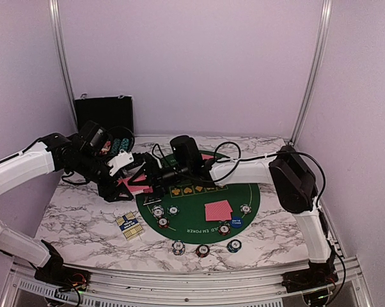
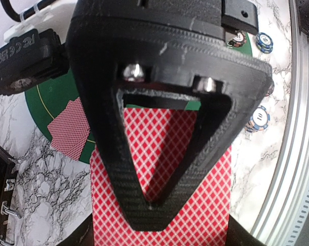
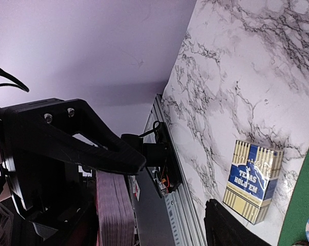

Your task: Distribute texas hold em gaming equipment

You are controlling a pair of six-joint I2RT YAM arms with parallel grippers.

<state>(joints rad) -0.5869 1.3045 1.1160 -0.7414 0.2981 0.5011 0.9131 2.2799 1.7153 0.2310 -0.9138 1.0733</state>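
My left gripper (image 1: 130, 181) (image 2: 150, 218) is shut on a deck of red-backed playing cards (image 1: 135, 186) (image 2: 206, 179), held above the table left of the green felt mat (image 1: 243, 195). My right gripper (image 1: 151, 176) (image 3: 177, 187) reaches across the mat and stands open right beside that deck, whose edge (image 3: 113, 210) shows by its left finger (image 3: 67, 138). A small red-backed pile (image 1: 218, 210) (image 2: 70, 128) lies on the mat. Striped poker chips (image 1: 178, 247) (image 2: 258, 118) sit on and in front of the mat, with a blue button (image 1: 236, 222).
A blue and gold card box (image 1: 128, 225) (image 3: 252, 179) lies on the marble left of the mat. The black case (image 1: 104, 114) stands open at the back left, with a tray of chips (image 1: 120, 146) in front of it. A metal rail (image 1: 180, 281) runs along the near edge.
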